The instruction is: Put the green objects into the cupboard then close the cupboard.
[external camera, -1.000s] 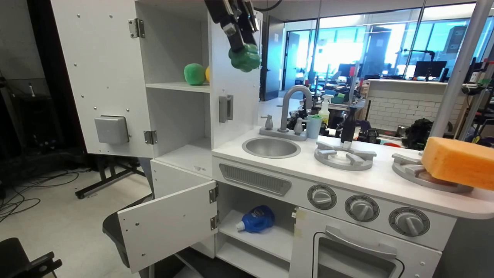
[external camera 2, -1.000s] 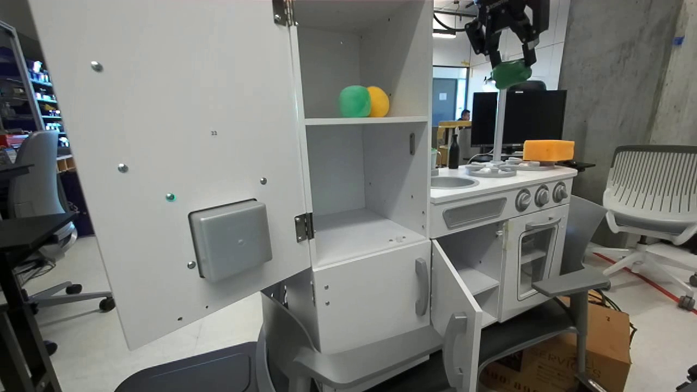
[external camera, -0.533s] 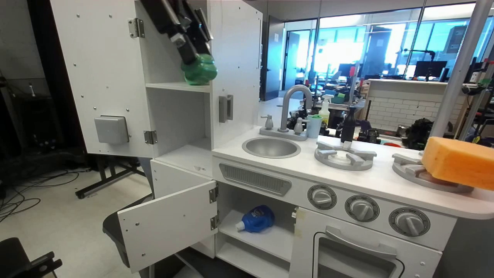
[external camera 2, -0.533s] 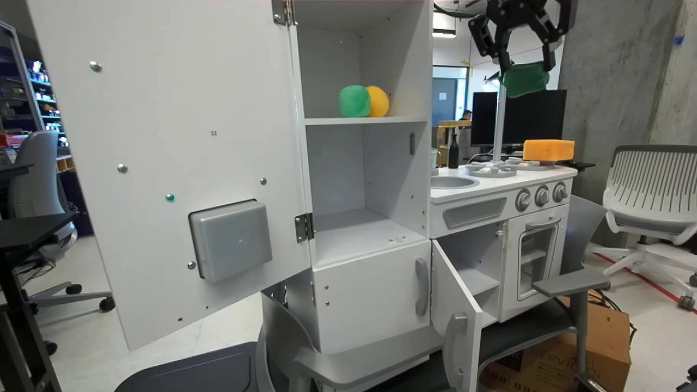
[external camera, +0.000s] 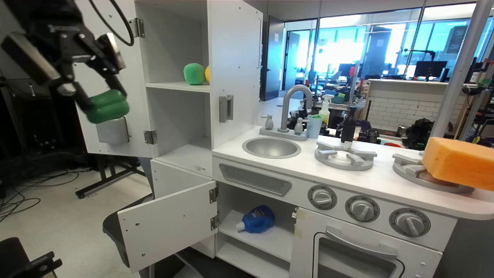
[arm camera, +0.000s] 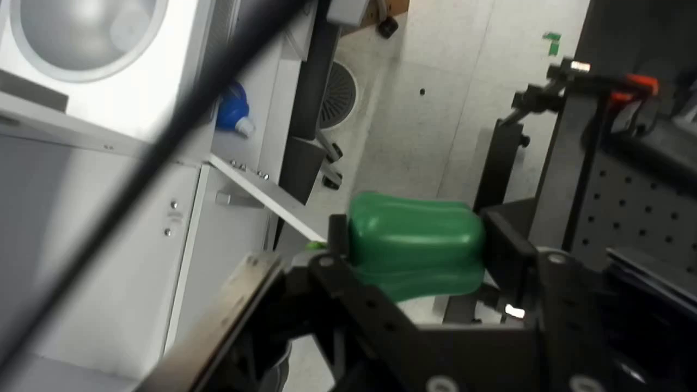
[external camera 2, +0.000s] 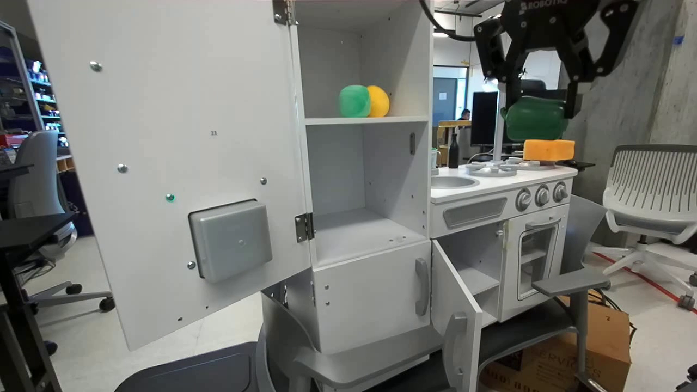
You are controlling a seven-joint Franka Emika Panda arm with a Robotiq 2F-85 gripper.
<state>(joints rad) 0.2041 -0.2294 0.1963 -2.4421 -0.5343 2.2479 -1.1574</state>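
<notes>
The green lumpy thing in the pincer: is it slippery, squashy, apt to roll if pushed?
Perhaps slippery: the green lumpy thing looks shiny in the wrist view. Probably stiff, as no clear dent shows where the pincer grips it. It may wobble rather than roll, given its grooved sides.

At right, the hand [external camera 2: 540, 110] grips a green toy [external camera 2: 536, 125] by both ends. In the cupboard [external camera 2: 395, 174], a green ball [external camera 2: 353, 102] sits on the shelf [external camera 2: 332, 121], just left of a yellow ball [external camera 2: 380, 102]; its door [external camera 2: 218, 152] stands open at left.
</notes>
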